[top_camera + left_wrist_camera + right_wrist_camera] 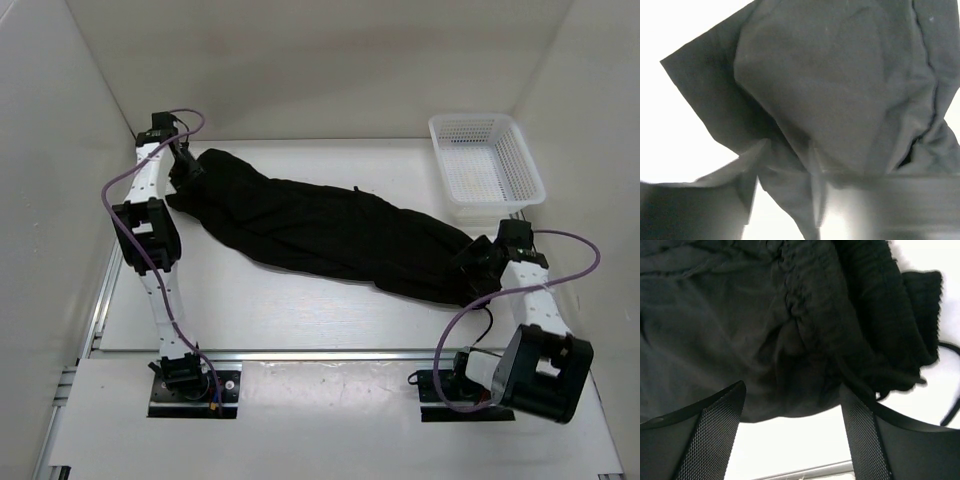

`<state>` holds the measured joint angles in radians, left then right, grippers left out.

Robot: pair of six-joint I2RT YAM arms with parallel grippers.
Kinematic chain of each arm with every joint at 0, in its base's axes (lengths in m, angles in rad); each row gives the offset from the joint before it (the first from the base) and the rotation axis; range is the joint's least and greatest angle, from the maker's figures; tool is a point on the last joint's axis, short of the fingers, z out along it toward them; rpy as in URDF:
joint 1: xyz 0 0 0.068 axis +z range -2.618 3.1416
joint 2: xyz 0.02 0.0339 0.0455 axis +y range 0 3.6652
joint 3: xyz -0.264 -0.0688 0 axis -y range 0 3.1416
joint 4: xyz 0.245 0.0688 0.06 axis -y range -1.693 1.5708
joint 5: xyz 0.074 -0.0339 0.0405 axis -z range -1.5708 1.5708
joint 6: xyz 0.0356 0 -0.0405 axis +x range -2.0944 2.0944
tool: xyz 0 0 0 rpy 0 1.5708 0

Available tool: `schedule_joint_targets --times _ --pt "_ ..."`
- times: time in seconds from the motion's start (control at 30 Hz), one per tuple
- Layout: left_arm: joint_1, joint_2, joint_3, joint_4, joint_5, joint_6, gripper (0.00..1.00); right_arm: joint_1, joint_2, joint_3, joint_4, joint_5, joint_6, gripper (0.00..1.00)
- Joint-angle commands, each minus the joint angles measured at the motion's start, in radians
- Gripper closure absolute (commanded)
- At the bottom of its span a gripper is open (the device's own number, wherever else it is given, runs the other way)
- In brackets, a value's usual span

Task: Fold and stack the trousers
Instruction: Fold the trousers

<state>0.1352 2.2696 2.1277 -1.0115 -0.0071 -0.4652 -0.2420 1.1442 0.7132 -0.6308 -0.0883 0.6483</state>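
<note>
Black trousers (330,235) lie stretched between my claws, flat for folding. Right claw (792,387) stands wide at the waistband (810,315); left claw (785,150) at the leg end, grip unclear.

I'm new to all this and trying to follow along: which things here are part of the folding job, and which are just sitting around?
Part of the job: the black trousers; the left gripper at one end; the right gripper at the other end.
Just lying about: the white basket in the far right corner.
</note>
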Motion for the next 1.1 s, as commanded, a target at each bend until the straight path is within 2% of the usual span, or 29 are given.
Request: schedule_joint_targets --times 0.0,0.03,0.07,0.13,0.17,0.23,0.47,0.63,0.67,0.73,0.77,0.8,0.9,1.07 --pt "0.029 0.045 0.075 0.005 0.038 0.003 0.59 -0.005 0.066 0.048 0.085 -0.014 0.004 0.19" --pt "0.029 0.057 0.086 0.005 0.047 0.003 0.83 -0.005 0.106 0.048 0.11 -0.024 0.026 0.25" --pt "0.029 0.07 0.096 0.005 0.047 0.013 0.9 -0.005 0.126 0.057 0.111 -0.015 0.036 0.35" --pt "0.029 0.058 0.106 -0.009 0.047 0.013 0.9 -0.005 0.154 0.068 0.123 0.015 0.053 0.61" --pt "0.029 0.032 0.106 -0.009 0.036 0.013 0.9 -0.005 0.164 0.077 0.123 0.04 0.053 0.87" --pt "0.04 -0.001 0.097 -0.009 0.027 0.022 0.9 -0.005 0.164 0.09 0.123 0.054 0.053 1.0" --pt "0.073 -0.119 0.115 -0.009 0.016 0.022 0.9 -0.005 0.082 0.137 0.068 0.078 0.033 1.0" --pt "0.083 -0.143 0.106 0.001 0.007 0.022 0.88 -0.005 0.06 0.137 0.057 0.087 0.033 1.0" --pt "0.083 -0.112 0.106 0.001 0.007 0.022 0.77 -0.005 0.06 0.137 0.057 0.087 0.024 1.0" --pt "0.083 -0.073 0.106 0.001 0.033 0.022 0.39 -0.005 0.06 0.137 0.057 0.087 0.024 1.0" --pt "0.083 -0.056 0.106 -0.012 0.033 0.022 0.11 -0.005 0.06 0.137 0.057 0.087 0.024 1.0" --pt "0.083 -0.026 0.095 -0.012 0.042 0.022 0.04 -0.005 0.06 0.137 0.057 0.087 0.024 1.0" --pt "0.083 0.017 0.095 -0.012 0.067 0.022 0.01 -0.005 0.06 0.127 0.057 0.087 0.024 1.0" --pt "0.072 0.079 0.127 -0.012 0.067 0.013 0.05 -0.005 0.069 0.118 0.057 0.087 0.024 1.0"
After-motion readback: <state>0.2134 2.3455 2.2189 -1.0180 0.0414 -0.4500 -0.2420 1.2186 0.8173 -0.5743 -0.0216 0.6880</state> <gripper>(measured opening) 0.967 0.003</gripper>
